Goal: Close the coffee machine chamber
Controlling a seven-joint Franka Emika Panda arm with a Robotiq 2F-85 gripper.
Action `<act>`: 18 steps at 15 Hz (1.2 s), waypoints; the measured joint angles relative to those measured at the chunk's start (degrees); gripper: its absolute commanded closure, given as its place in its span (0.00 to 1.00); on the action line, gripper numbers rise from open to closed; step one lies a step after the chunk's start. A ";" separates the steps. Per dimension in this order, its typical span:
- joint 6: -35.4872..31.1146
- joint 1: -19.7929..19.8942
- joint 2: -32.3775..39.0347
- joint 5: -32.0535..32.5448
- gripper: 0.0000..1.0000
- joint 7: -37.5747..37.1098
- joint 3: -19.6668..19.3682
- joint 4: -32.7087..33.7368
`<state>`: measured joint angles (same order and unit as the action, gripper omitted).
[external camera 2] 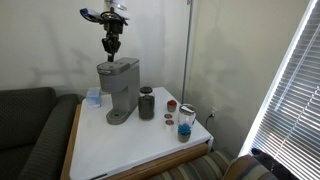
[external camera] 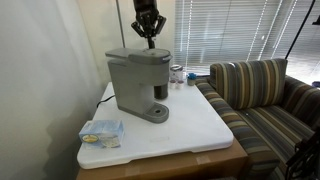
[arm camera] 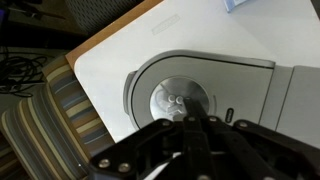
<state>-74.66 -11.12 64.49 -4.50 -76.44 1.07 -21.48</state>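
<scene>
Though the chamber looks level on top of the coffee machine in both exterior views, whether it has latched cannot be told, so I judge that a further press may be needed. The machine stands on the white table. Directly above the chamber, and apart from it, hangs the gripper, its fingers pressed together and pinching nothing. A downward push landing off-centre on the rounded lid could let the joined fingertips skid off, or rock the machine on its round base plate. A sideways shove might slide the machine into the dark canister just beside it, or into the small jars beyond that.
</scene>
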 measured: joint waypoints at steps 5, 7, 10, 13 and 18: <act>0.08 1.04 1.15 -1.12 1.00 -0.23 0.43 0.07; 0.14 1.76 1.27 -2.12 1.00 -0.23 0.97 0.05; 0.53 2.97 1.54 -3.92 1.00 -0.23 1.84 0.04; 1.62 3.99 1.57 -5.72 1.00 -0.64 2.42 -0.39; 3.71 4.91 1.41 -7.78 1.00 -2.32 2.83 -1.13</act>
<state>-70.95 -6.21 65.90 -12.28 -78.76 3.90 -22.61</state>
